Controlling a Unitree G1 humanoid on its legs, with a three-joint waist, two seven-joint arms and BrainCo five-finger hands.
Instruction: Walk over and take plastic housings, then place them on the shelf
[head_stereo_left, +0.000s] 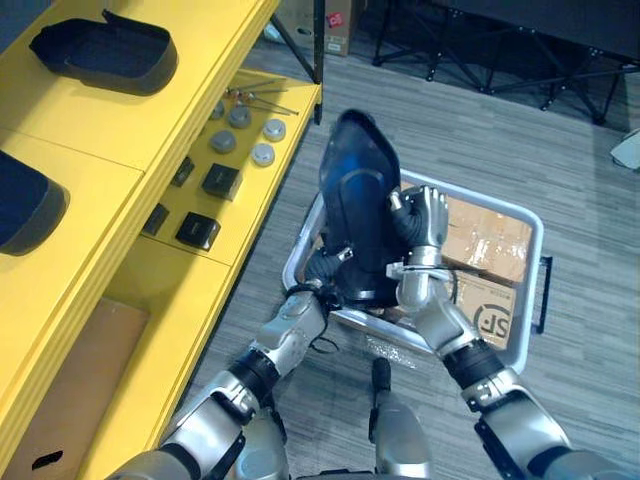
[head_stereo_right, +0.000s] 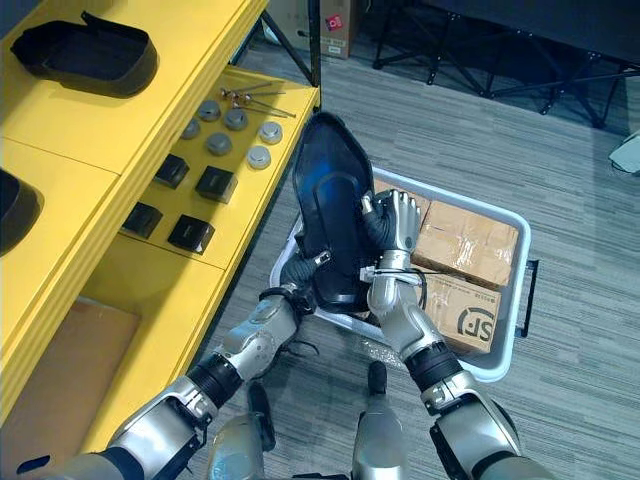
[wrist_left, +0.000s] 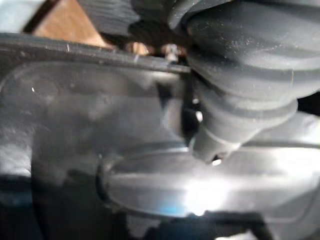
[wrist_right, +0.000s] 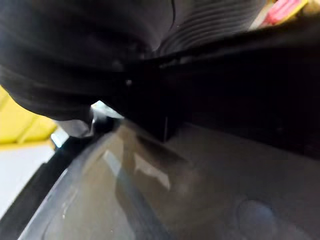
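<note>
**Robot holds a black plastic housing upright beside a yellow shelf**

A black plastic housing (head_stereo_left: 360, 200), long and glossy with a rounded top, stands upright in the air between the robot's two hands. It is close to the front edge of the yellow shelf (head_stereo_left: 100, 140) but does not touch it.

The right hand (head_stereo_left: 425, 222) is on the side of the housing away from the shelf, its fingers curled round that edge in a grip. The left hand (head_stereo_left: 322, 268) is at the housing's lower end, on the shelf side. Its fingers are hidden behind the housing, so its grip cannot be told.

Below the housing, on the floor just beside the shelf, sits a pale plastic crate (head_stereo_left: 535, 260) holding taped cardboard boxes (head_stereo_left: 490, 240).

Two more black housings (head_stereo_left: 105, 50) (head_stereo_left: 25, 205) lie on the shelf's top level. Its lower level holds small black blocks (head_stereo_left: 220, 180) and grey round discs (head_stereo_left: 262, 154).
</note>
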